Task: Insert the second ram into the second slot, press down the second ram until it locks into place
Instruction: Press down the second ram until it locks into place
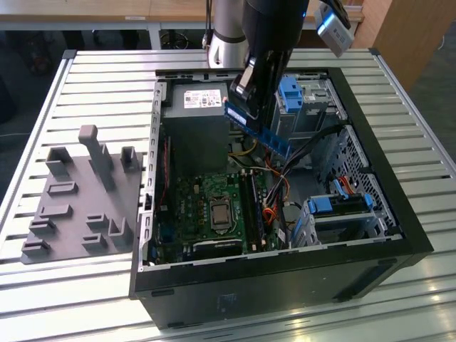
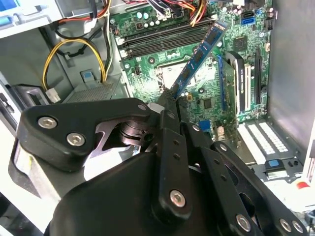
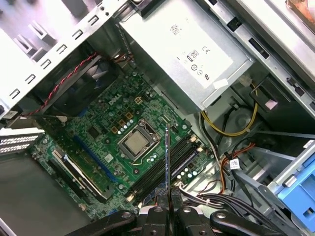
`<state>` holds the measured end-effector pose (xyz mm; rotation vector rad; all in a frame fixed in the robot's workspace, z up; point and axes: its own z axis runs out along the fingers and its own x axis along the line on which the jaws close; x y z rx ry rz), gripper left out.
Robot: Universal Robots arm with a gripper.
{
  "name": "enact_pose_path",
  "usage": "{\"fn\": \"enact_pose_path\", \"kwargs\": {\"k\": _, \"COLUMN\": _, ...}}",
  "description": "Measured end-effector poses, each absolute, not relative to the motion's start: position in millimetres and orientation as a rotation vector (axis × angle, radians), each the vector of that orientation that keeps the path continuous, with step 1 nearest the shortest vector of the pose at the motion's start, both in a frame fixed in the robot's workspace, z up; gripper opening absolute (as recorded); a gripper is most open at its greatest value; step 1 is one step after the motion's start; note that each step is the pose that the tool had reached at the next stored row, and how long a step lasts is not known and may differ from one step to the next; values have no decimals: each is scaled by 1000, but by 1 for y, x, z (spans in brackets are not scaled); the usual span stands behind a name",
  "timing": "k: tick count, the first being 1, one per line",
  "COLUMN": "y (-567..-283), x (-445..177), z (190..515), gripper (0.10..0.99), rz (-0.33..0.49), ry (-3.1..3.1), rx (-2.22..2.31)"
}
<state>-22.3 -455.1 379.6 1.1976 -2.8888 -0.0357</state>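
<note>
My gripper (image 1: 246, 91) is shut on the second ram (image 1: 260, 130), a long dark-blue stick, and holds it tilted in the air above the open computer case. The second wrist view has the ram (image 2: 197, 59) reaching out from the gripper (image 2: 167, 104) over the green motherboard (image 2: 211, 93). It is edge-on in the first wrist view, a thin line (image 3: 168, 162) rising from the gripper (image 3: 168, 212) over the long dark memory slots (image 3: 157, 173). The slots (image 1: 251, 206) lie below, well apart from the stick. Which slot is the second slot, I cannot tell.
The black case (image 1: 399, 214) lies open on a slatted metal table (image 1: 100, 71). Inside are a grey power supply (image 1: 199, 121), the processor socket (image 1: 219, 214), loose cables (image 1: 285, 189) and blue drive brackets (image 1: 292, 96). A grey fixture plate (image 1: 78, 206) sits at the exterior view's left.
</note>
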Motion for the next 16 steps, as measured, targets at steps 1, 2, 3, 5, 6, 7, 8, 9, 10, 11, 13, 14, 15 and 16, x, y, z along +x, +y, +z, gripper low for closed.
{"fn": "enact_pose_path", "kwargs": {"k": 1, "y": -455, "x": -22, "z": 380, "gripper": 137, "rz": -35, "ry": -2894, "rx": 1186}}
{"fn": "enact_pose_path", "kwargs": {"k": 2, "y": -455, "x": -22, "z": 380, "gripper": 137, "rz": -35, "ry": -2898, "rx": 1175}}
{"fn": "enact_pose_path", "kwargs": {"k": 3, "y": -455, "x": -22, "z": 380, "gripper": 137, "rz": -35, "ry": -2902, "rx": 1165}}
{"fn": "enact_pose_path", "kwargs": {"k": 5, "y": -455, "x": -22, "z": 380, "gripper": 137, "rz": -35, "ry": -2911, "rx": 1144}}
{"fn": "enact_pose_path", "kwargs": {"k": 6, "y": -455, "x": -22, "z": 380, "gripper": 137, "rz": -35, "ry": -2915, "rx": 1133}}
{"fn": "enact_pose_path", "kwargs": {"k": 7, "y": -455, "x": -22, "z": 380, "gripper": 137, "rz": -35, "ry": -2919, "rx": 1122}}
{"fn": "enact_pose_path", "kwargs": {"k": 8, "y": -455, "x": -22, "z": 380, "gripper": 137, "rz": -35, "ry": -2923, "rx": 1111}}
{"fn": "enact_pose_path", "kwargs": {"k": 9, "y": -455, "x": -22, "z": 380, "gripper": 137, "rz": -34, "ry": -2928, "rx": 1100}}
{"fn": "enact_pose_path", "kwargs": {"k": 10, "y": -455, "x": -22, "z": 380, "gripper": 137, "rz": -34, "ry": -2932, "rx": 1089}}
{"fn": "enact_pose_path", "kwargs": {"k": 11, "y": -455, "x": -22, "z": 380, "gripper": 137, "rz": -34, "ry": -2936, "rx": 1078}}
{"fn": "enact_pose_path", "kwargs": {"k": 13, "y": -455, "x": -22, "z": 380, "gripper": 137, "rz": -33, "ry": -2944, "rx": 1055}}
{"fn": "enact_pose_path", "kwargs": {"k": 14, "y": -455, "x": -22, "z": 379, "gripper": 137, "rz": -32, "ry": -2948, "rx": 1043}}
{"fn": "enact_pose_path", "kwargs": {"k": 15, "y": -455, "x": -22, "z": 379, "gripper": 137, "rz": -32, "ry": -2952, "rx": 1032}}
{"fn": "enact_pose_path", "kwargs": {"k": 16, "y": -455, "x": -22, "z": 380, "gripper": 137, "rz": -31, "ry": -2956, "rx": 1020}}
